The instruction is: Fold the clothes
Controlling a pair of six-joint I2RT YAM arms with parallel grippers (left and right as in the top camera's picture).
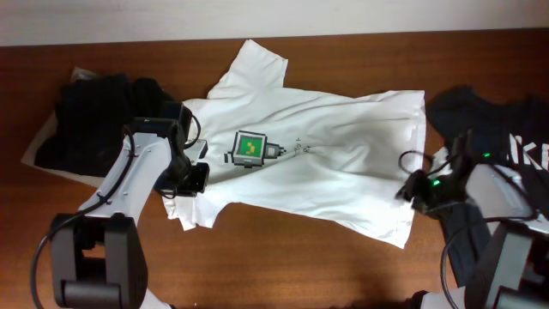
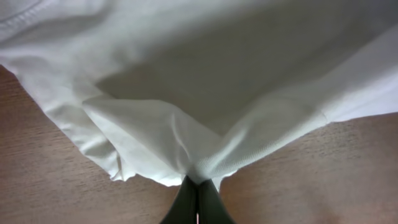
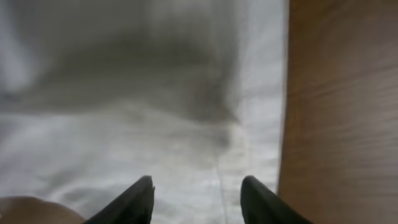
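Observation:
The white T-shirt (image 1: 326, 146) with the green-and-grey robot print (image 1: 250, 148) lies spread across the table, its collar end at the left and its hem at the right. My left gripper (image 1: 196, 178) is shut on the shirt's near sleeve; the left wrist view shows the white cloth (image 2: 186, 124) bunched into the closed jaws (image 2: 198, 182). My right gripper (image 1: 410, 190) is open over the shirt's hem edge; in the right wrist view the jaws (image 3: 198, 182) hover above white cloth (image 3: 124, 112) with nothing between them.
A black garment (image 1: 94, 116) is piled at the far left on a pale sheet. Another black shirt (image 1: 502, 116) with white lettering lies at the far right. The brown wooden tabletop (image 1: 292, 266) shows in front of the shirt.

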